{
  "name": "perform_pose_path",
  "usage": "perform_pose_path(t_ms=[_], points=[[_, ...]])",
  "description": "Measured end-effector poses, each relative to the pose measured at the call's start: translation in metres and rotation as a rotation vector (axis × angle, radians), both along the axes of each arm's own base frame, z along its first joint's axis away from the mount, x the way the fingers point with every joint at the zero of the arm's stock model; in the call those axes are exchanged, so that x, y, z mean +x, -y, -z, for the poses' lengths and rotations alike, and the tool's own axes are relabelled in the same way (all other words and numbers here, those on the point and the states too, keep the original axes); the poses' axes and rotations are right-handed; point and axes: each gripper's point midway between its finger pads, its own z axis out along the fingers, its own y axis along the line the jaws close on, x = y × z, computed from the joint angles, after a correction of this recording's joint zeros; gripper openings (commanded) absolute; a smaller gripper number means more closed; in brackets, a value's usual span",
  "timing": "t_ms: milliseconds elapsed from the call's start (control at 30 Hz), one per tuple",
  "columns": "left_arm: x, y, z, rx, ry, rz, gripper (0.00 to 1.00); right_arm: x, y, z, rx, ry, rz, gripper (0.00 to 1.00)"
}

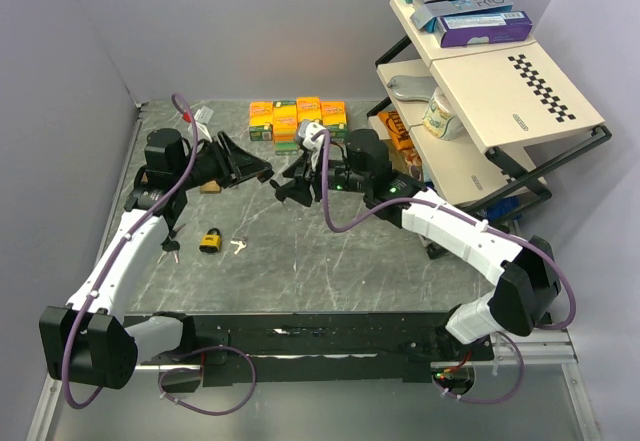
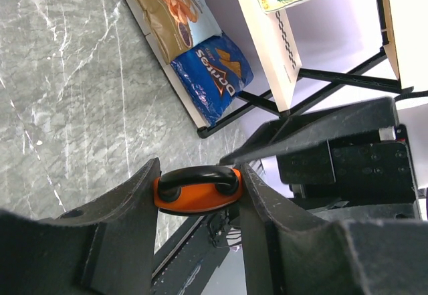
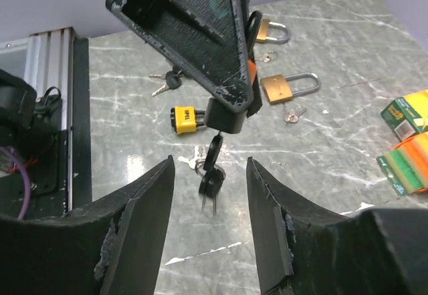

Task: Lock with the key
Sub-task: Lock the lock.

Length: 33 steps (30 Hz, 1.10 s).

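Observation:
My left gripper (image 1: pixel 262 171) is shut on an orange padlock (image 2: pixel 197 198) with a black shackle and holds it above the table. In the right wrist view the left gripper's fingers (image 3: pixel 200 41) grip the padlock (image 3: pixel 227 114). A black-headed key (image 3: pixel 214 153) sticks in the padlock's underside, and spare keys (image 3: pixel 210 186) dangle from its ring. My right gripper (image 3: pixel 209 162) is open, its jaws either side of the hanging keys without touching them. In the top view the right gripper (image 1: pixel 285 186) faces the left one closely.
A yellow padlock (image 1: pixel 211 242) and loose keys (image 1: pixel 238 246) lie on the grey table; black keys (image 1: pixel 170 248) are to its left. Two brass padlocks (image 3: pixel 284 86) lie farther off. Snack boxes (image 1: pixel 298 118) stand at the back. A shelf rack (image 1: pixel 480 91) stands at the right.

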Motion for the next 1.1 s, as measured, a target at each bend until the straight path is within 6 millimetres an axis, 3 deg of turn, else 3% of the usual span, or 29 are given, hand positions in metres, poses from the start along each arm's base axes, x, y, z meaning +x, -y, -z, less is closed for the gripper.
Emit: perform_pose_path(t_ms=[233,600,733,1100], points=[[0.000,0.000,-0.001,0.000,0.002,-0.001,0.01,-0.006,-0.007,0.002,-0.020,0.009,-0.017,0.41],[-0.003,-0.001,-0.005,-0.002,0.015,-0.002,0.01,0.006,-0.013,0.009,-0.050,0.019,0.014,0.22],[-0.001,-0.001,-0.005,-0.001,0.016,-0.011,0.01,0.007,-0.014,0.011,-0.054,0.016,0.014,0.00],[0.009,-0.008,-0.006,0.016,0.006,-0.079,0.01,0.015,-0.011,0.014,-0.039,0.012,0.074,0.00]])
